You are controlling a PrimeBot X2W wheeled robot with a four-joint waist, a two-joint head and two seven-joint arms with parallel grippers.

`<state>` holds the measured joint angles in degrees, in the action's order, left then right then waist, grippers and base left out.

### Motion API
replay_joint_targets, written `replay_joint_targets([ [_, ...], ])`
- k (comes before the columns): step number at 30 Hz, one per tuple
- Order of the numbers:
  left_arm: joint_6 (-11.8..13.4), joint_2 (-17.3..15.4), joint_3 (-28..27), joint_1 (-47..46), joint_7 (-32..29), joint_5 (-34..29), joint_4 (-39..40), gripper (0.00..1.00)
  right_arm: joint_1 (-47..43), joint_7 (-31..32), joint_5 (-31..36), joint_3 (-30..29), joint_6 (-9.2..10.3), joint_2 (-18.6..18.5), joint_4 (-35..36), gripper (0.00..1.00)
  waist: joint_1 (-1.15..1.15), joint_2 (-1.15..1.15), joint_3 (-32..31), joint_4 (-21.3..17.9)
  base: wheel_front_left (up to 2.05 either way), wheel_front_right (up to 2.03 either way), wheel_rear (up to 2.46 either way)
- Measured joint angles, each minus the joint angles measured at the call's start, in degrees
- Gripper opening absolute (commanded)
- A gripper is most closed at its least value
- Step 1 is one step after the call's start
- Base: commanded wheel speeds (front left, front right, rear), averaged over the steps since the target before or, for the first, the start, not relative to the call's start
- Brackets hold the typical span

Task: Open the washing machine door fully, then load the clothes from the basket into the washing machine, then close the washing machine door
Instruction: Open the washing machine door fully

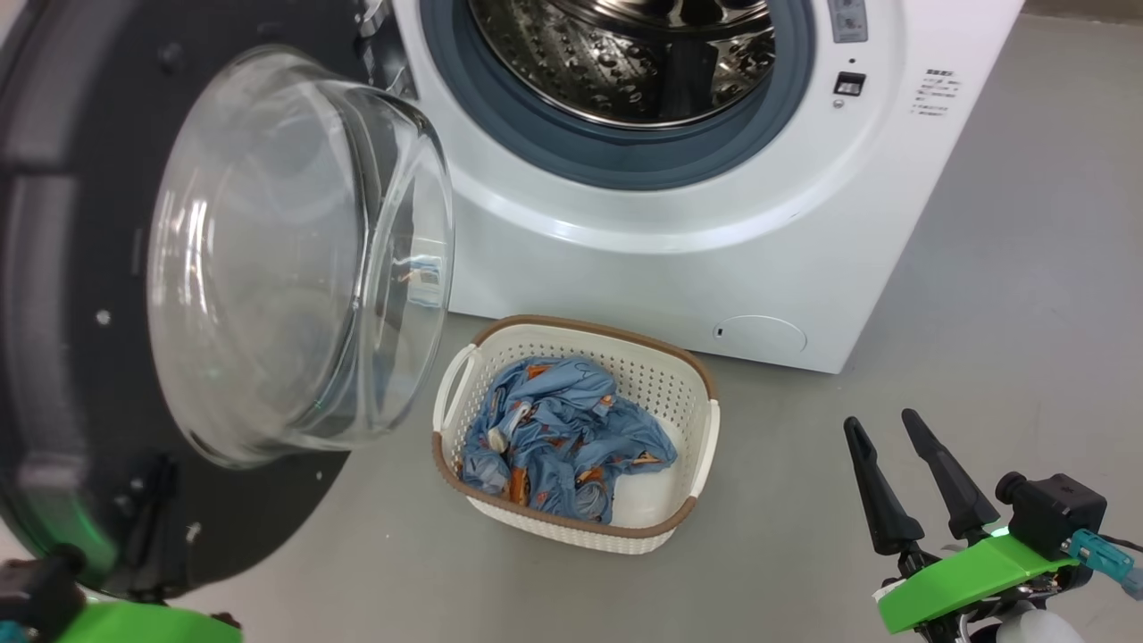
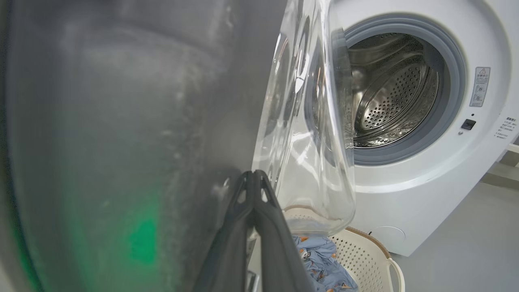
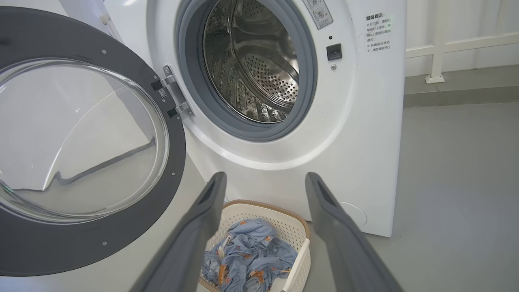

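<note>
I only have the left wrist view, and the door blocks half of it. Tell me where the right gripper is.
Observer: The right gripper hangs open and empty above the floor, right of the basket.
Operator: Report the load.
Observer: The clothes lie bundled wholly inside the basket, nothing over its rim.
Operator: Give me the hinge side.
Observer: In the right wrist view the washing machine door hangs from a metal hinge at the left edge of the grey gasket.
</note>
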<state>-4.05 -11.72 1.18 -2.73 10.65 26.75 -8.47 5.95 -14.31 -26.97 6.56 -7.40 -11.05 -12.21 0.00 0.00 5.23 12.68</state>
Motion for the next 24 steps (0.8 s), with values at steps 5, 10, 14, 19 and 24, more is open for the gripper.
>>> replay_joint_targets([
  [5, -0.18, -2.18, -1.35, -1.8, -0.54, 0.29, -2.0, 0.0, 0.18, 0.0, 0.0, 0.02, 0.0, -0.03, 0.01, 1.0, 0.0, 0.0, 0.69, 0.72, 0.0, 0.0, 0.0],
  [10, -0.23, -3.58, -2.02, -4.18, -1.26, 1.13, -4.24, 0.0, 0.52, 0.0, 0.0, 0.07, 0.0, -0.1, 0.0, 1.0, 0.0, 0.0, 1.71, 1.43, 0.0, 0.0, 0.0],
  [14, -0.27, -4.74, -2.43, -6.58, -2.04, 1.29, -6.62, 0.0, 1.93, 0.0, 0.01, 0.09, 0.0, -0.12, 0.07, 1.0, 0.0, 0.0, 2.71, 2.0, 0.0, 0.0, 0.0],
  [19, -0.8, -5.98, -2.61, -9.64, -2.33, 1.64, -10.15, 0.0, 2.48, 0.0, 0.01, 0.07, 0.0, -0.13, 0.12, 1.0, 0.0, 0.0, 4.14, 2.63, 0.0, 0.0, 0.0],
  [24, -1.37, -7.0, -2.6, -12.83, -2.33, 2.18, -13.66, 0.0, 3.61, 0.0, 0.01, -0.18, 0.0, -0.11, 0.16, 1.0, 0.0, 0.0, 5.67, 3.21, 0.0, 0.0, 0.0],
])
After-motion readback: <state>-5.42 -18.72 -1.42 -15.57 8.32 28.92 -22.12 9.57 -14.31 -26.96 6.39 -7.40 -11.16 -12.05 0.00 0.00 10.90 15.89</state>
